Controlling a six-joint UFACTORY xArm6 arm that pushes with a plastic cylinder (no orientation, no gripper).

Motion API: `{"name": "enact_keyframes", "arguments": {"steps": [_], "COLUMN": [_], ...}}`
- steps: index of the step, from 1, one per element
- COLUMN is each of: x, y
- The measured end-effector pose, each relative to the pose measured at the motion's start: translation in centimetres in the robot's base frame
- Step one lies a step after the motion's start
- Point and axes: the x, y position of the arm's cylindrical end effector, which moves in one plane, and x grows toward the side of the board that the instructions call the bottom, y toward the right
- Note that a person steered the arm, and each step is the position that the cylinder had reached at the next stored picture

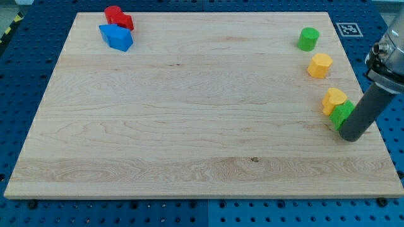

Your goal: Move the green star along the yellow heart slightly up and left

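The green star (341, 114) lies near the board's right edge, touching the lower right side of the yellow heart (333, 99). My tip (349, 137) rests on the board just below and to the right of the green star, against or very close to it. The dark rod rises from there toward the view's upper right and partly covers the star's right side.
A yellow hexagon (320, 65) and a green cylinder (308, 38) sit above the heart at the right. A red block (118, 17) and a blue block (116, 36) are clustered at the top left. The wooden board's (189, 126) right edge is close to my tip.
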Motion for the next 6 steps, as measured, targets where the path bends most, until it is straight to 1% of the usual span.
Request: {"name": "enact_keyframes", "arguments": {"steps": [3, 4, 5, 6], "x": [-0.6, 1.1, 1.2, -1.0], "y": [-0.4, 1.2, 3.0, 4.0]}}
